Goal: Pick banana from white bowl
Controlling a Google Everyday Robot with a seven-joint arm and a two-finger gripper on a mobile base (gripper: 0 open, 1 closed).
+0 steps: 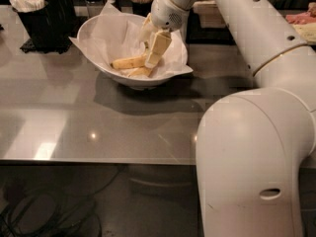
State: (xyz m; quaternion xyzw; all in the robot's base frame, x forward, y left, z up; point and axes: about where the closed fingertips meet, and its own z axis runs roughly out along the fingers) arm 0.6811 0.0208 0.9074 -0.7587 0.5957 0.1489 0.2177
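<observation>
Two fruits lay on the crinkled paper [111, 33] lining the white bowl [101, 65], which sat toward 11 o'clock on the grey surface [74, 117]. The banana [126, 62], the plumper and deeper yellow one, rested near the bowl's middle, running roughly from 9 to 3 o'clock. A paler banana [138, 73] lay just beside it at its 5 o'clock, and the two seemed to touch. The pincer [147, 56] hung inside the bowl at the banana's 3 o'clock end, reaching down from 1 o'clock on the white arm [256, 38]. It looked released, with its two sides standing apart and the nearer tip down at the fruit's end, clamped on nothing that could be seen.

By my judgement the banana would be light and fairly firm in its peel but easy to bruise, so a modest squeeze would do. The peel is smooth and the body is curved, so a grip near the tapering end might slide off. Across the thick middle, closer to 9 o'clock from where the pincer stood, seemed the better hold. The loose paper could be caught up with it, and so could the neighbouring fruit. A black caddy [42, 19] stood well apart at the bowl's 10 o'clock.
</observation>
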